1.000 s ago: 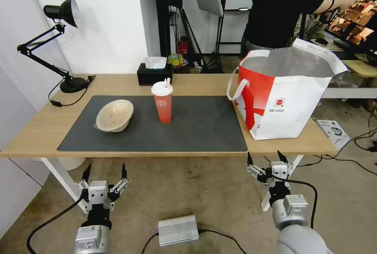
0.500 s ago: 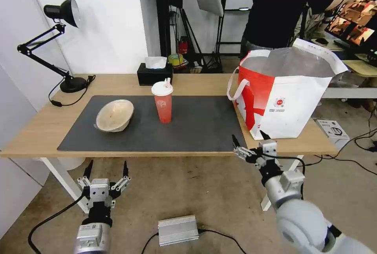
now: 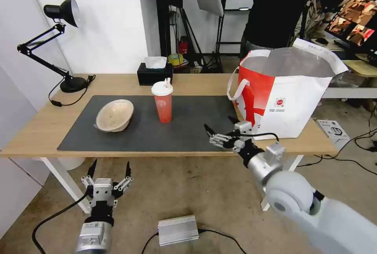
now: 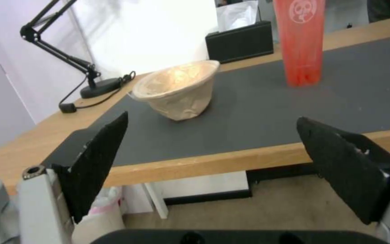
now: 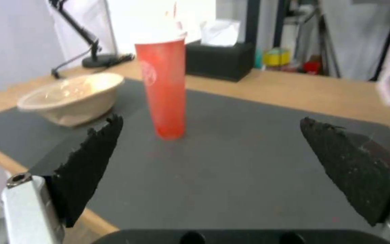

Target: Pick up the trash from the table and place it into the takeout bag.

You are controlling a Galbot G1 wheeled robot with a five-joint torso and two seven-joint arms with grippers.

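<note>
We face a white wall (image 3: 114, 22) with a black desk lamp (image 3: 59, 14) before it, dark light stands (image 3: 172, 14) farther back, worn beige floor (image 3: 188, 191) below us, and a silver box (image 3: 178, 229) lying on it.

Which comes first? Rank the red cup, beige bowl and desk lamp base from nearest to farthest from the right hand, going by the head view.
From the open right hand, over the mat's right part:
1. Red cup, mid-mat, to the hand's left and a little farther back.
2. Beige bowl, on the mat's left part.
3. Desk lamp base, at the table's far left corner.
</note>
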